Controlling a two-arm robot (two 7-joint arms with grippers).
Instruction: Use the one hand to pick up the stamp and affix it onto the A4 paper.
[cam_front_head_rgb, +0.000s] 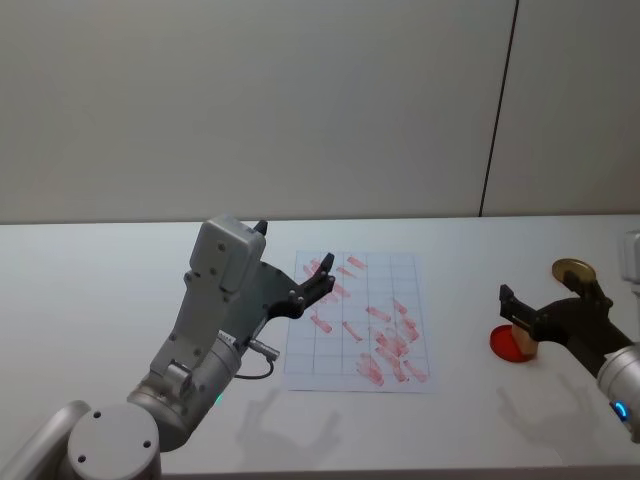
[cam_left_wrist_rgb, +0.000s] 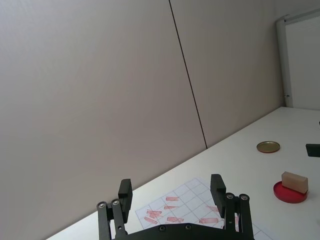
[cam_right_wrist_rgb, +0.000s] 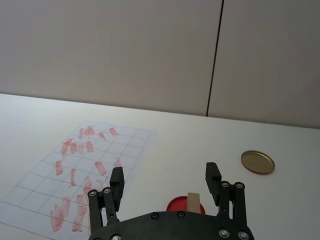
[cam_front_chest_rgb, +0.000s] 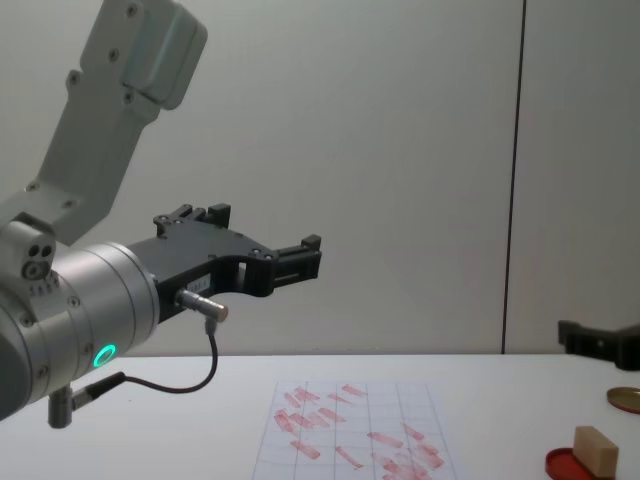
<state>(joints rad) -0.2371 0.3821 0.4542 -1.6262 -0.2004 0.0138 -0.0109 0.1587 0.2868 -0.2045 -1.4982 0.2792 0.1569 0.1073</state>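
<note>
Right gripper (cam_right_wrist_rgb: 164, 171) gapes empty over white table (cam_front_head_rgb: 100, 300), grey wall (cam_front_head_rgb: 250, 100) behind; stamp (cam_left_wrist_rgb: 294, 182) sits on red disc (cam_left_wrist_rgb: 285, 196); left gripper (cam_left_wrist_rgb: 171, 182) gapes empty above A4 paper (cam_front_head_rgb: 360, 320).

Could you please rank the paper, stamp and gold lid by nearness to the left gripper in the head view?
1. Paper, below the left gripper.
2. Stamp, on the red disc, by the right gripper.
3. Gold lid, far right, farther back.

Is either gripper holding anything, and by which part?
Nothing. The left gripper and right gripper are open, empty; the tan wooden stamp block rests on a red disc.
</note>
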